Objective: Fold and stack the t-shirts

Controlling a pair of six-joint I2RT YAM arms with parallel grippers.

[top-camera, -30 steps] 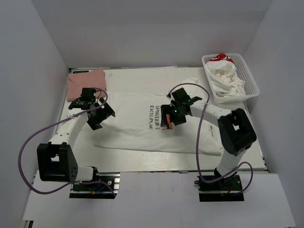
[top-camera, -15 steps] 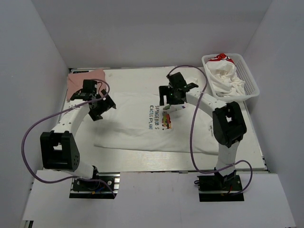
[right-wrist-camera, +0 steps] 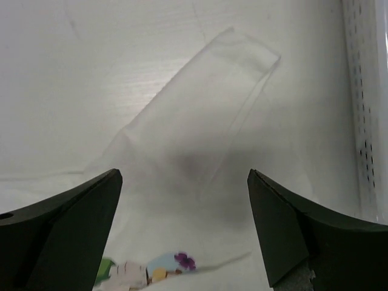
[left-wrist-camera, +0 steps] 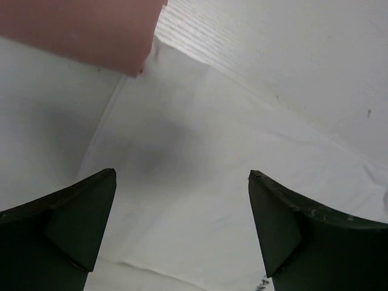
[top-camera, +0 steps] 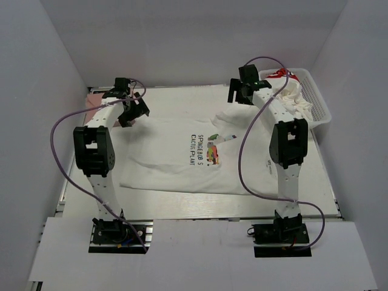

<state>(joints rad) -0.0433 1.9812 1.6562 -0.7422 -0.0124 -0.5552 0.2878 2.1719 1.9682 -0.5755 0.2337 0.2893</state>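
My left hand (top-camera: 133, 114) and right hand (top-camera: 240, 97) hang wide open, empty, over sleeves of the cartoon tee (top-camera: 182, 163) at 10 and 2 o'clock. Next I'd guess: drop, pinch, fold.

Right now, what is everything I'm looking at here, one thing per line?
spread t-shirt: one, white with a colourful cartoon print and dark lettering, flat in the middle of the table
folded t-shirt: one, dusty pink, far left corner, mostly hidden by the left arm in the top view
basket: one, white plastic mesh, far right corner
crumpled t-shirts: count unclear, white with a bit of red, heaped in the basket
table: one, white
cables: two, purple, one looping off each arm
left arm: one, white and black, jaws open over the spread shirt's far left part, near the pink one
right arm: one, white and black, jaws open over the shirt's sleeve beside the basket
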